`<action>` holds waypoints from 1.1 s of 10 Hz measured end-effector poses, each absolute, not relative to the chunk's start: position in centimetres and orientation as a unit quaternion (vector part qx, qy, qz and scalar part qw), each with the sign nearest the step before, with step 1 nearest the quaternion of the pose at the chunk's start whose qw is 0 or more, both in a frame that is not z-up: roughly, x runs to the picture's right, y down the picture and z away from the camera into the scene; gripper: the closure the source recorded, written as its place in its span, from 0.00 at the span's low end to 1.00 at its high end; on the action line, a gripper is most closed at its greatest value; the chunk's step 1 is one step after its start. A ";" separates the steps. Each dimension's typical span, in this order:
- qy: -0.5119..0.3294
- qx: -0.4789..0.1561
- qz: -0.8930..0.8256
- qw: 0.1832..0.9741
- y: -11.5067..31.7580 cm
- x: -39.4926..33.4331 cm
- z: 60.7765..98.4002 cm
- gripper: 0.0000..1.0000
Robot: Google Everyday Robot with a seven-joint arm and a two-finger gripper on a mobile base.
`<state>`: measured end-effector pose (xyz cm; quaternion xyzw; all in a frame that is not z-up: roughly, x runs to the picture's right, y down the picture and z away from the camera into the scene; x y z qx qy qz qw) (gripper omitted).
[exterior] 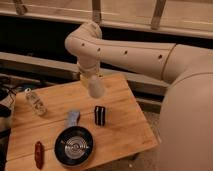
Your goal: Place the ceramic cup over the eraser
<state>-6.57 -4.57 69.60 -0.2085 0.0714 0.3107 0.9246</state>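
Note:
The ceramic cup (96, 88), small, white and tapered, hangs in the air at the end of my arm, tilted, with the gripper (91, 79) shut on its upper part. The eraser (99, 115), a small upright black block with thin white stripes, stands on the wooden table (122, 117) just below and slightly in front of the cup. A clear gap separates the cup from the eraser. The arm's wrist hides most of the gripper.
A black round pan (74, 145) sits near the table's front edge. A blue-grey object (73, 118) lies left of the eraser. A clear plastic bottle (36, 102) lies at the left. A red oblong object (39, 154) lies at the front left corner.

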 end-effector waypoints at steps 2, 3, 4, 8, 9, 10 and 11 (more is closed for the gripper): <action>0.081 -0.208 0.313 0.923 -4.2 -6.1 69.4 0.95; 0.085 -0.208 0.317 0.921 -4.0 -5.6 69.2 0.95; 0.089 -0.210 0.321 0.919 -3.7 -5.0 68.9 0.95; 0.055 -0.224 0.350 0.908 -2.8 -3.1 67.9 0.95; 0.039 -0.228 0.353 0.907 -2.8 -3.0 67.7 0.95; 0.022 -0.236 0.356 0.904 -2.7 -3.1 67.5 0.95; 0.006 -0.243 0.359 0.901 -2.6 -3.1 67.4 0.95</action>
